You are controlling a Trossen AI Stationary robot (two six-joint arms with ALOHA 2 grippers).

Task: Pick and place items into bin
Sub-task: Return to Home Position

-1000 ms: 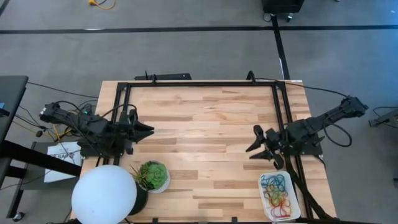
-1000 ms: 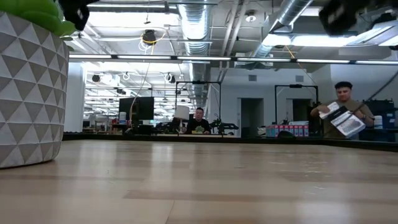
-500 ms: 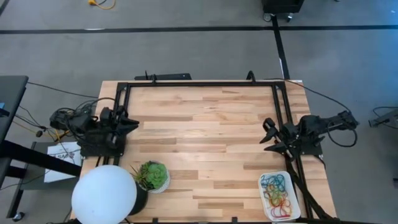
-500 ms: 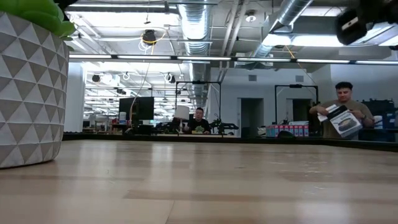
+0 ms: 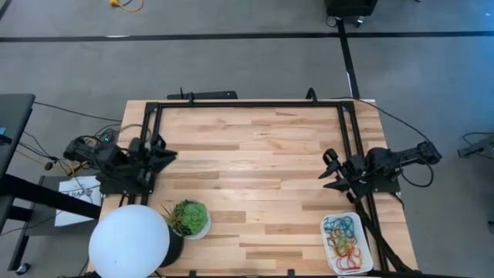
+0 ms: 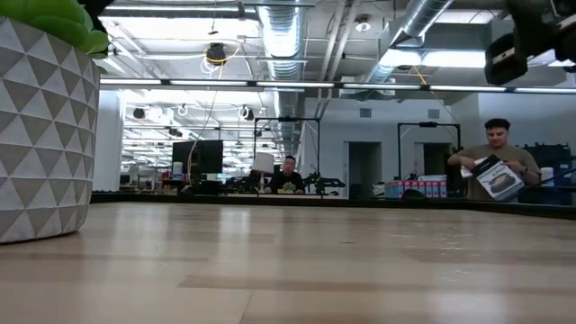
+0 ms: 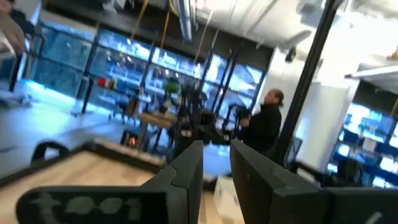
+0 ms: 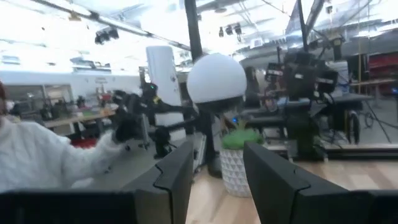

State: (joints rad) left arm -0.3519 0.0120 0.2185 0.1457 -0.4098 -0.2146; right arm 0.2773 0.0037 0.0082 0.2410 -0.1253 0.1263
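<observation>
The bin (image 5: 325, 249), a small white tray, sits at the table's near right corner. The items (image 5: 344, 238), coloured rubber-band loops, lie heaped inside it. My left gripper (image 5: 170, 154) hovers by the table's left edge, folded back over its base. Its fingers (image 7: 188, 169) stand open with a narrow gap and nothing between them. My right gripper (image 5: 327, 169) hovers near the right edge, a little beyond the bin's far side. It (image 8: 217, 152) is open and holds nothing. Both point inward across the table and slightly upward.
A potted green plant (image 5: 190, 218) and a large white ball lamp (image 5: 129, 241) stand at the near left corner. The plant's patterned pot (image 6: 40, 135) fills the low view's left. A black frame (image 5: 247, 104) borders the wooden top. People (image 6: 493, 166) are in the room beyond.
Both arms have folded back: my left gripper has drawn toward the table's left edge and my right gripper toward the right edge. Both have stayed at about the same height and tipped their fingers upward. The bin and its bands have stayed put.
</observation>
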